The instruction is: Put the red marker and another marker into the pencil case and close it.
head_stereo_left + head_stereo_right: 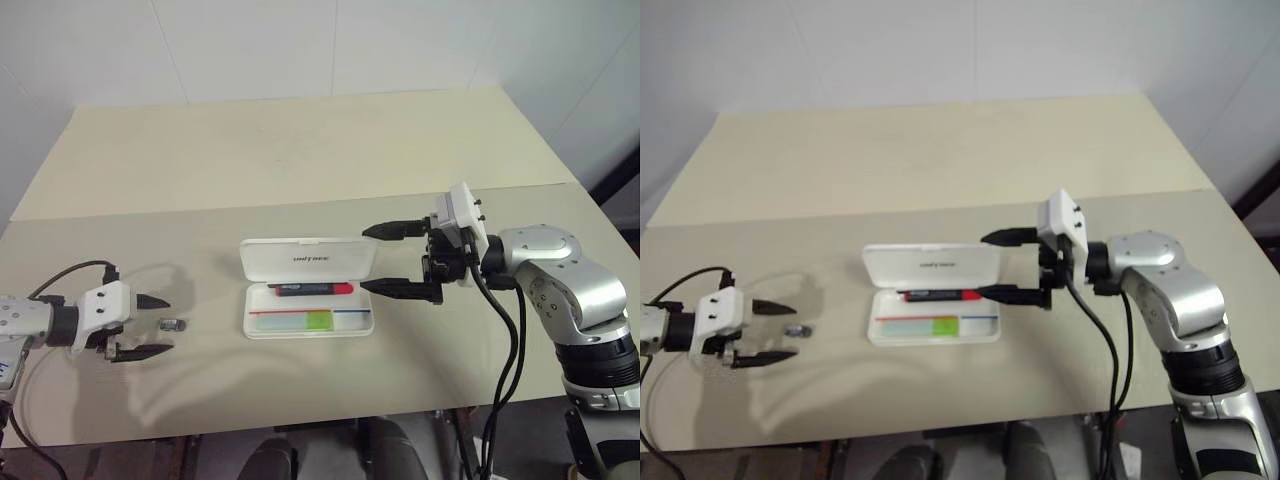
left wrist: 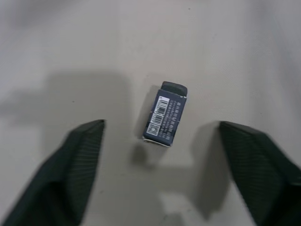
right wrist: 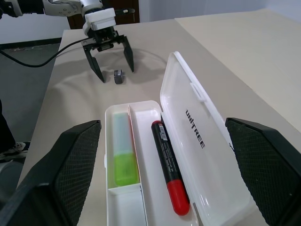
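Note:
The white pencil case lies open at mid table, its UNITREE lid tilted back. The red marker rests in the case's rear slot. The pale green marker lies in the front slot. My right gripper is open and points left at the case's right end, one finger by the lid and the other by the tray. At the left, my left gripper is open just above the table. A small dark block with a barcode label lies between and slightly beyond its fingertips, untouched.
The beige table has a seam across its middle and bare surface behind the case. A black cable loops through the air beside my left wrist. The front edge runs just below both arms.

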`<state>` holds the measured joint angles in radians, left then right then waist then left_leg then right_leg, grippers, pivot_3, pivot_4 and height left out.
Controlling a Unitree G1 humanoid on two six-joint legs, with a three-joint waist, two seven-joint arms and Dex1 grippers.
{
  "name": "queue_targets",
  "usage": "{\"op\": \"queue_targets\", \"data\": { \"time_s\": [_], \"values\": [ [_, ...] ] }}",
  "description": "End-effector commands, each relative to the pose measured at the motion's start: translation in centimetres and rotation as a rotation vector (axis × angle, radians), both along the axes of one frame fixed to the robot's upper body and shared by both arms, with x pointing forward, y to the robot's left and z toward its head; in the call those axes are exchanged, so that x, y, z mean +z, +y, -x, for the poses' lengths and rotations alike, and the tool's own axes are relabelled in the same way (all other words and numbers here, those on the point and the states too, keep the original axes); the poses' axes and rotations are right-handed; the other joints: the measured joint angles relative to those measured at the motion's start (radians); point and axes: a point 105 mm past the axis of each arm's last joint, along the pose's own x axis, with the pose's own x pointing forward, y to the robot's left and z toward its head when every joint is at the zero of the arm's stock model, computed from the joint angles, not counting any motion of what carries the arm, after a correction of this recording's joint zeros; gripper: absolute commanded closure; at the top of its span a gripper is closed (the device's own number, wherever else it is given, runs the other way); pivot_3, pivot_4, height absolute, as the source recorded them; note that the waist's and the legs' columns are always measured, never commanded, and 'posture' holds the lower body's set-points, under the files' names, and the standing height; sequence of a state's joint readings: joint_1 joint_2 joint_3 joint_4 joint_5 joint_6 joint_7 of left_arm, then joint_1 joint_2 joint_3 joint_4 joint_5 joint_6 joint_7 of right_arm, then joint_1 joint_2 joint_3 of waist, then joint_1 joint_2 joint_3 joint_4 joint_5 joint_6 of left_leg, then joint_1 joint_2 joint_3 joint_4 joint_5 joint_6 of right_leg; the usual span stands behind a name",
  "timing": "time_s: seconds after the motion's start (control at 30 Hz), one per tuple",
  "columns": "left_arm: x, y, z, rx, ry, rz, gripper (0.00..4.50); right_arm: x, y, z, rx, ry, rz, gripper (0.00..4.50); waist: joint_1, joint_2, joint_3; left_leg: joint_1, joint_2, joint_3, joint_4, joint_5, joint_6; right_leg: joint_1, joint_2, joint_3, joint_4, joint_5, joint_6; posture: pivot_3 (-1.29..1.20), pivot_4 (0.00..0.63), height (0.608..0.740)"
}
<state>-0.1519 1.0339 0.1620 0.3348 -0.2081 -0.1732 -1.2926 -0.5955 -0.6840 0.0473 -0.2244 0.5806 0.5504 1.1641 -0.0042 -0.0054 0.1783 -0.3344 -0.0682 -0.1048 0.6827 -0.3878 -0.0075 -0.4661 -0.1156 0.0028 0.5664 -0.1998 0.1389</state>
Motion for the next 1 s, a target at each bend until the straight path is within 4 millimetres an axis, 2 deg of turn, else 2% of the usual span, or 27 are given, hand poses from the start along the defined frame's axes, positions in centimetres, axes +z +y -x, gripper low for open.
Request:
{"op": "queue_targets", "data": {
  "time_s": [0.03,0.23,0.27,0.47,0.77,0.97,1.0],
  "values": [
    [0.7,0.5,0.0,0.003,-0.008,-0.026,1.93,1.0,-0.1,0.5,0.01,-0.042,-0.025,0.0,0.0,0.0,0.0,0.0,0.0,0.0,0.0,0.0,0.0,0.0,0.0,0.0,0.0,0.0,0.0,0.0,0.15,0.74],
    [0.2,0.7,0.3,-0.005,-0.004,-0.055,4.0,1.2,0.0,0.5,0.011,-0.046,-0.028,0.0,0.0,0.0,0.0,0.0,0.0,0.0,0.0,0.0,0.0,0.0,0.0,0.0,0.0,0.0,0.0,0.0,0.15,0.74],
    [0.1,0.7,0.3,-0.006,-0.006,-0.055,4.2,1.2,0.0,0.5,0.011,-0.047,-0.029,0.0,0.0,0.0,0.0,0.0,0.0,0.0,0.0,0.0,0.0,0.0,0.0,0.0,0.0,0.0,0.0,0.0,0.15,0.74],
    [0.6,-0.6,0.2,-0.018,-0.041,-0.007,4.2,1.1,0.1,0.5,0.011,-0.046,-0.027,0.0,0.0,0.0,0.0,0.001,0.0,0.001,0.0,0.0,0.0,0.0,0.0,0.0,0.001,0.0,0.0,0.0,0.15,0.74],
    [3.4,-3.7,0.9,-0.072,-0.107,0.105,4.2,0.6,-0.1,0.4,0.001,-0.039,-0.015,0.0,0.001,0.0,0.0,0.0,0.001,0.001,0.0,0.0,0.0,0.0,0.0,0.0,0.0,0.0,0.0,0.0,0.15,0.74],
    [4.4,-5.0,1.2,-0.092,-0.123,0.122,4.2,0.4,-0.3,0.2,-0.004,-0.038,-0.005,0.0,0.0,0.0,0.0,0.001,0.001,0.002,0.0,-0.001,0.0,0.0,0.0,0.001,0.0,0.0,0.0,0.0,0.15,0.74],
    [4.5,-5.7,1.1,-0.107,-0.126,0.136,4.2,0.4,-0.5,0.3,-0.006,-0.039,0.001,0.0,0.001,0.0,0.0,0.001,0.001,0.002,0.0,-0.001,0.0,0.0,0.0,0.001,0.0,0.0,0.0,0.0,0.15,0.74]
  ]
}}
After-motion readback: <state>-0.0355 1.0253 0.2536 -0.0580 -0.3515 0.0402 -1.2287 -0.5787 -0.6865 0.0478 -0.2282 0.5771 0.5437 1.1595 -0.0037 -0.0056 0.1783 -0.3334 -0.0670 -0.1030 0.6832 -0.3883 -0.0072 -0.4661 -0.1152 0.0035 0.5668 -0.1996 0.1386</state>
